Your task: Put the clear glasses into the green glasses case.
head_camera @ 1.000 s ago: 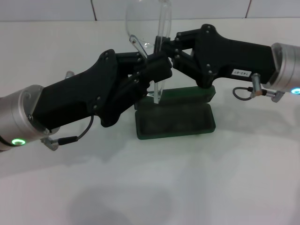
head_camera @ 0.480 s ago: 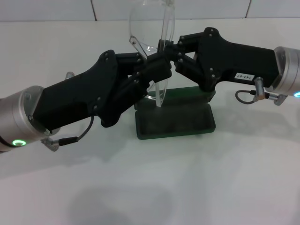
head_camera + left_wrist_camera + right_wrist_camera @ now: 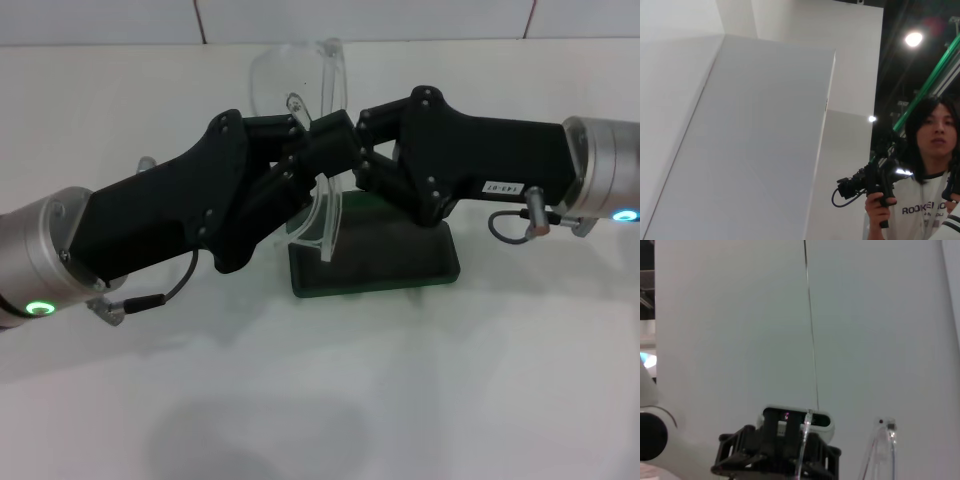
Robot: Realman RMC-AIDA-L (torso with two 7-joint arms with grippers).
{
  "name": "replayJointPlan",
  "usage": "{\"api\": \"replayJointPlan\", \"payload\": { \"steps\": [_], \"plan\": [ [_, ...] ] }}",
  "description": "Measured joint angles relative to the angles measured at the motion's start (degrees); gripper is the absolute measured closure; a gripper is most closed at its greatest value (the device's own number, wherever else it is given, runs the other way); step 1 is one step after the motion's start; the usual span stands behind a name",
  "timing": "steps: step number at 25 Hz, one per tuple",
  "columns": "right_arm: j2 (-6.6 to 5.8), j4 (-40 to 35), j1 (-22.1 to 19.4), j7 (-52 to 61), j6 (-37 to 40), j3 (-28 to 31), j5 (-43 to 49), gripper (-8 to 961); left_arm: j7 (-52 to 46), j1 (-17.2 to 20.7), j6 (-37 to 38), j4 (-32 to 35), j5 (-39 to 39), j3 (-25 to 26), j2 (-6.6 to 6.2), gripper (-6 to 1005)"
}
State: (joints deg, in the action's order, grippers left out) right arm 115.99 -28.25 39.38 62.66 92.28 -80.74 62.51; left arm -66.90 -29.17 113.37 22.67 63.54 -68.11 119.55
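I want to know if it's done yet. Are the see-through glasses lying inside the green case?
No, the clear glasses are held up in the air by both tools, the left tool and right tool, above the open green glasses case.

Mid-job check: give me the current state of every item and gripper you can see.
Transparent colourless plastic glasses: held upright in the air above the case, one arm hanging down.
Dark green rectangular hard case: open on the table, nothing inside.
Left gripper: shut on the glasses.
Right gripper: shut on the glasses.

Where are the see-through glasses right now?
In the head view, the clear glasses hang mid-table between the left gripper and right gripper, above the open green glasses case.
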Motion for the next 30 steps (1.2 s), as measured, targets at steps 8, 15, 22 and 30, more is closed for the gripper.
{"api": "replayJointPlan", "payload": {
  "steps": [8,15,22,30],
  "plan": [
    [0.03,-0.7,-0.2,0.0,0.0,-1.3,0.2,905,0.0,0.0,0.0,0.0,0.0,0.0,-0.02,904],
    [0.02,-0.8,-1.1,-0.6,-0.3,0.8,-0.6,905,0.0,0.0,0.0,0.0,0.0,0.0,-0.02,904],
    [-0.03,-1.2,-2.2,-0.7,-0.3,3.3,-0.9,905,0.8,0.5,0.0,0.0,0.1,0.0,-0.02,903],
    [0.07,-1.2,-2.0,-0.7,-0.5,2.8,-0.8,905,1.1,0.5,-1.5,0.0,0.5,0.0,-0.02,903]
  ]
}}
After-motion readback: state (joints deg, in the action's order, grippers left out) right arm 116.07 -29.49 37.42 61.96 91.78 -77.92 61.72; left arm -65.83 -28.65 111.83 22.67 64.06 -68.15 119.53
